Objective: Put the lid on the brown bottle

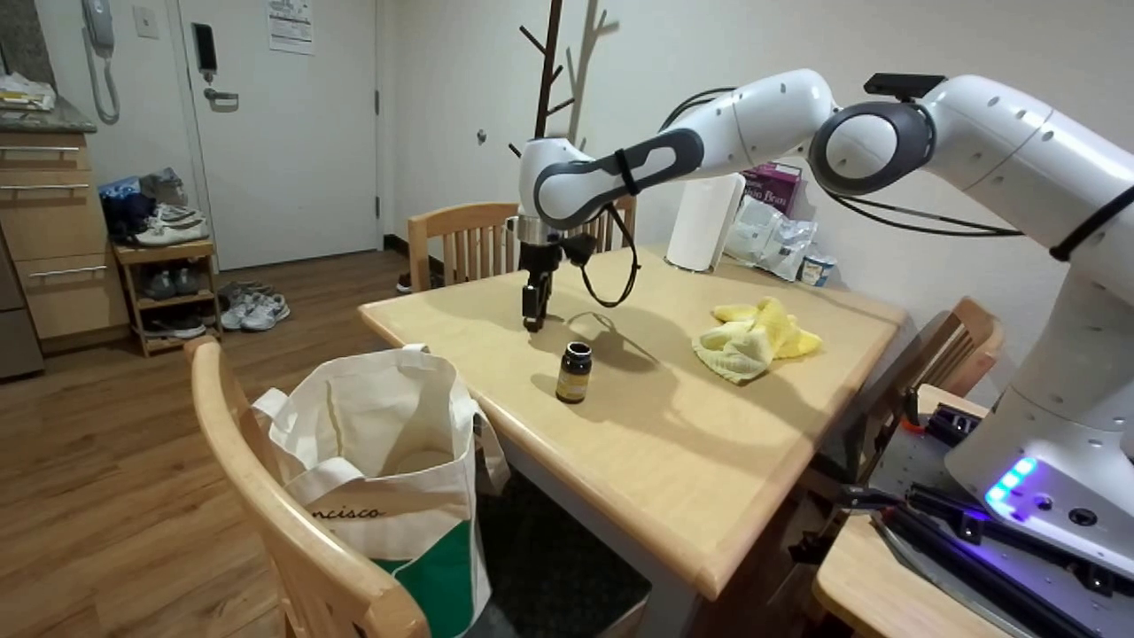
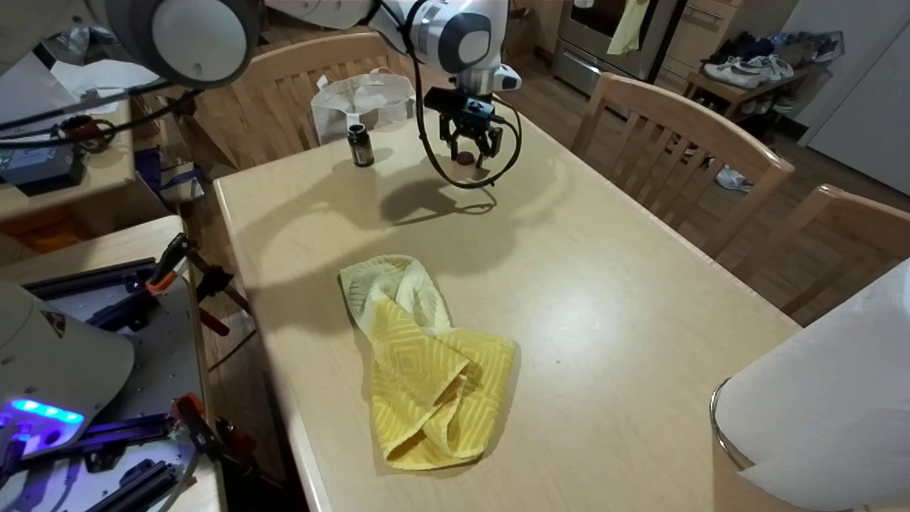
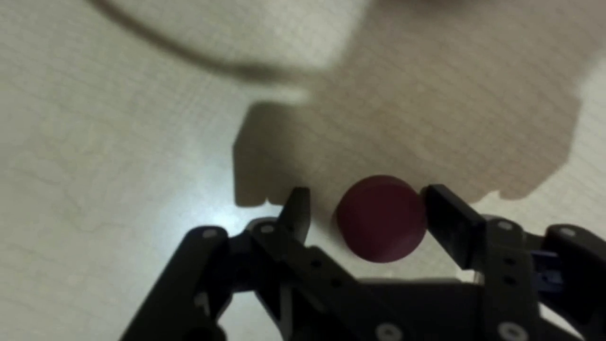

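The brown bottle point(image 1: 574, 374) stands upright and uncapped on the table, near its edge; it also shows in an exterior view point(image 2: 360, 146). The lid point(image 3: 381, 219), a round dark red cap, lies flat on the table and shows in an exterior view point(image 2: 465, 158). My gripper point(image 3: 366, 201) points straight down with its fingers open around the lid. The right finger is at or against the lid's side; a gap shows at the left finger. The gripper is low over the table in both exterior views point(image 1: 533, 324) point(image 2: 467, 161). The lid is hidden in an exterior view.
A yellow cloth point(image 1: 760, 338) lies on the table point(image 2: 604, 398). A white paper roll point(image 1: 705, 221) stands at the table's far side, beside plastic bags point(image 1: 771, 235). A canvas bag point(image 1: 381, 434) is on a chair by the bottle's edge. Chairs point(image 2: 682, 149) stand around the table.
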`<state>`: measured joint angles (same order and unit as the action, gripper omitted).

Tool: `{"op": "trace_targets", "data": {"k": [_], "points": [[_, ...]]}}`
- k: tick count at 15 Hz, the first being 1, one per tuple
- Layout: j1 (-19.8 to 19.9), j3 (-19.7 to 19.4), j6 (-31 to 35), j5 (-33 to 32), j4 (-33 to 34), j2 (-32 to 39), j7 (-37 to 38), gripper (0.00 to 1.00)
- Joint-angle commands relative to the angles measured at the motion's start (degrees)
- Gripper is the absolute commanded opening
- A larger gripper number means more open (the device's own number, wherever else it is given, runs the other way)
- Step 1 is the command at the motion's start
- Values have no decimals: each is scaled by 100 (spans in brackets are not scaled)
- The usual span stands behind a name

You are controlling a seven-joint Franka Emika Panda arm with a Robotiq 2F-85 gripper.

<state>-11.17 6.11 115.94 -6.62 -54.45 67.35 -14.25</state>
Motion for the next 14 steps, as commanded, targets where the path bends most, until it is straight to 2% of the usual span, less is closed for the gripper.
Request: {"op": "trace_targets", "data": {"k": [1, 4, 10, 14], "points": [[57, 124, -264, 158, 375, 209, -168, 36], [67, 163, -342, 137, 337, 104, -147, 19], [116, 130, -441, 58, -12, -444, -157, 19], [170, 206, -828, 46, -444, -1188, -495, 19]]}}
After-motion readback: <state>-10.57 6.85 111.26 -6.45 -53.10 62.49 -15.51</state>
